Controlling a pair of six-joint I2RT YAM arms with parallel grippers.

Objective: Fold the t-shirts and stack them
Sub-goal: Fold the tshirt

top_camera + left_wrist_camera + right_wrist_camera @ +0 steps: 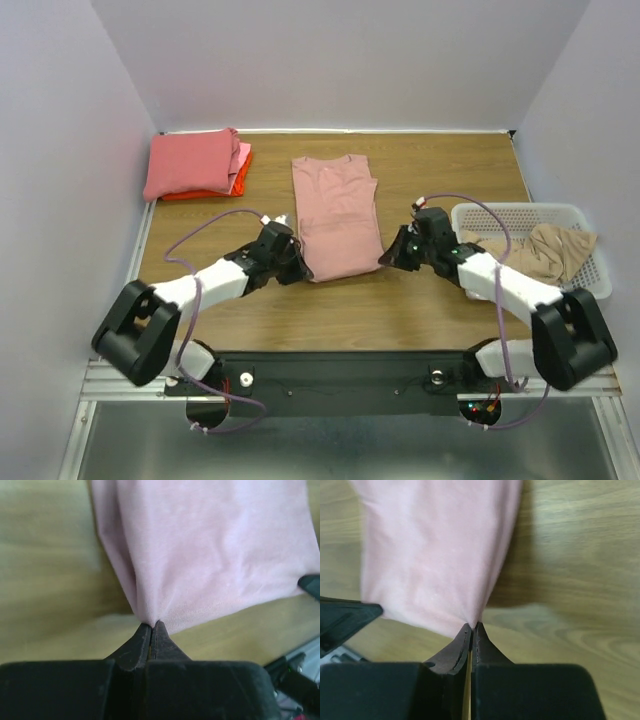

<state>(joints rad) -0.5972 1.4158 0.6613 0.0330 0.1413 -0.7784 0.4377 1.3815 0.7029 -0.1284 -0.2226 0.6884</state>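
Note:
A dusty pink t-shirt lies folded lengthwise in the middle of the table. My left gripper is shut on its near left corner. My right gripper is shut on its near right corner. The near hem is lifted slightly off the wood between them. A stack of folded shirts lies at the far left: a coral-red one on top, pink and orange ones under it. A tan shirt lies crumpled in the white mesh basket at the right.
The wooden table ends at grey walls at the back and both sides. The right arm's body passes over the near side of the basket. A black bar with the arm bases runs along the near edge.

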